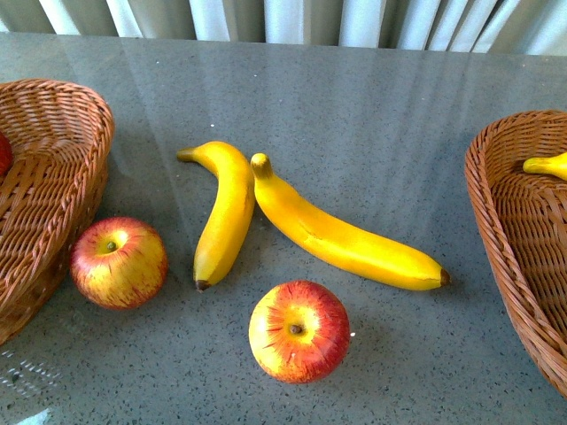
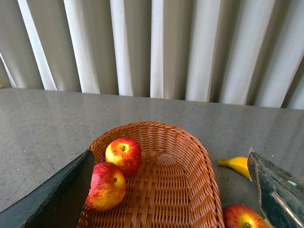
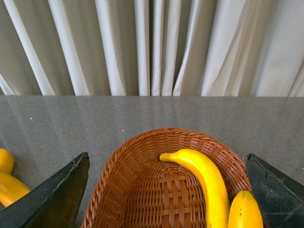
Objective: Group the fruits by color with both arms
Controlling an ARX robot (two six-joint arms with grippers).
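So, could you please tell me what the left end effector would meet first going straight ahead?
Probably the wicker basket, on its woven floor; the two apples sit off that line. Depth is unclear.

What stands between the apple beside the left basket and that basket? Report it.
Nothing visible. The apple sits on bare table beside the left basket; only its woven wall has to be cleared. Two apples already inside leave free room.

"Count the fruit for me?"
"Four apples (image 1: 119,262) (image 1: 299,330) (image 2: 123,154) (image 2: 105,186) — four bananas (image 1: 224,215) (image 1: 345,237) (image 3: 202,183) (image 3: 244,211) too, two of each loose."
"And baskets?"
"Two baskets (image 1: 44,186) (image 1: 523,239), at nine and three o'clock."
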